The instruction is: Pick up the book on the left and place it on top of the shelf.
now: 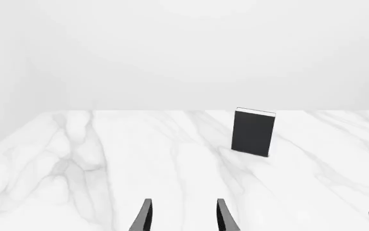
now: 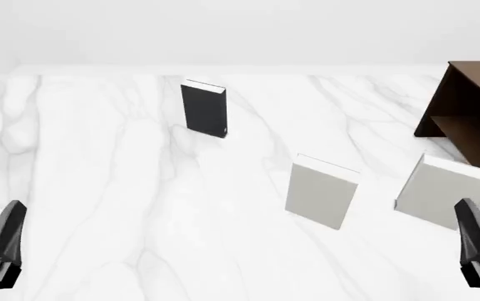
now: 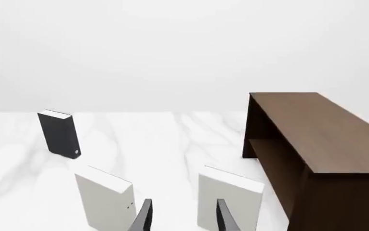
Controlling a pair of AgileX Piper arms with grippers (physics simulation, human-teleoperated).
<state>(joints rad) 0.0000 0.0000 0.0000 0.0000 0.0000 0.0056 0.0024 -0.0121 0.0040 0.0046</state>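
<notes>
The black book [image 2: 204, 108] stands upright on the marble table, left of centre and far from both arms. It also shows as the dark book [image 1: 254, 132] in the left wrist view and the book [image 3: 60, 134] in the right wrist view. The dark brown shelf [image 2: 472, 106] stands at the table's right edge, its flat top [image 3: 313, 127] bare. My left gripper [image 1: 183, 216] is open near the front left corner, holding nothing. My right gripper [image 3: 181, 216] is open at the front right, also holding nothing.
Two light grey-white books stand upright: one [image 2: 321, 191] in the middle right, another [image 2: 442, 190] close to the shelf and just ahead of my right gripper. The marble table [image 2: 98, 188] stretches wide on the left.
</notes>
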